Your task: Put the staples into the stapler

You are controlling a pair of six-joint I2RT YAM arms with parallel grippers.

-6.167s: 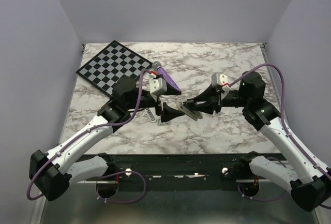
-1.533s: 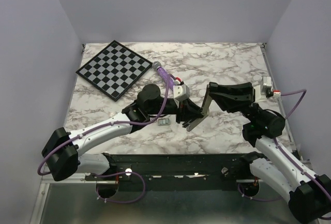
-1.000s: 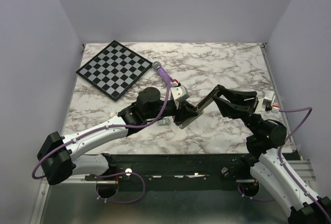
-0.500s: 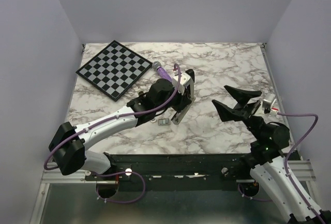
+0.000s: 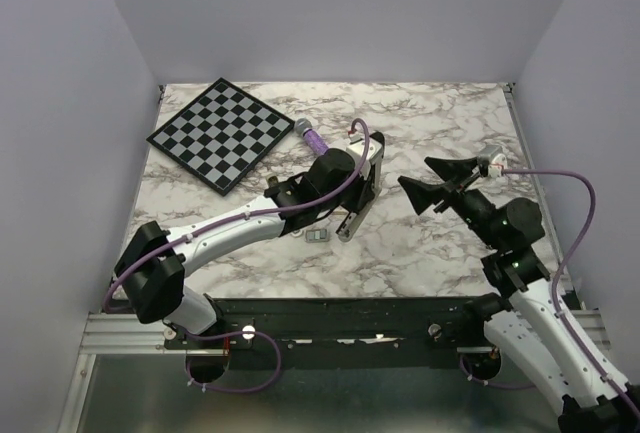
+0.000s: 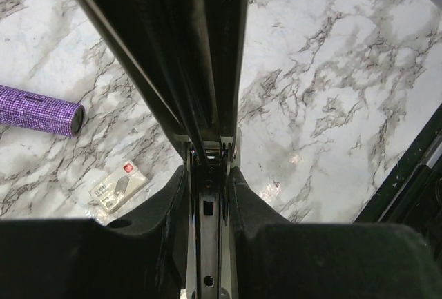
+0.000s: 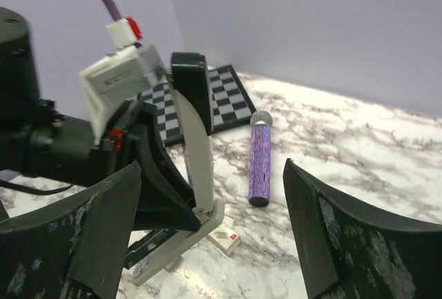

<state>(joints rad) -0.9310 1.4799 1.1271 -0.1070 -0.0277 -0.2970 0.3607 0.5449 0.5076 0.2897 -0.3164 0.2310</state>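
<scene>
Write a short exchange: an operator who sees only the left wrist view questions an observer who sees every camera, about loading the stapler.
Operator: Where is the right pincer?
Observer: It hangs open to the right of the stapler, touching nothing.
Operator: I see the cream box. Where are the staples?
Observer: They lie flat on the table, just left of the stapler's base.
</scene>
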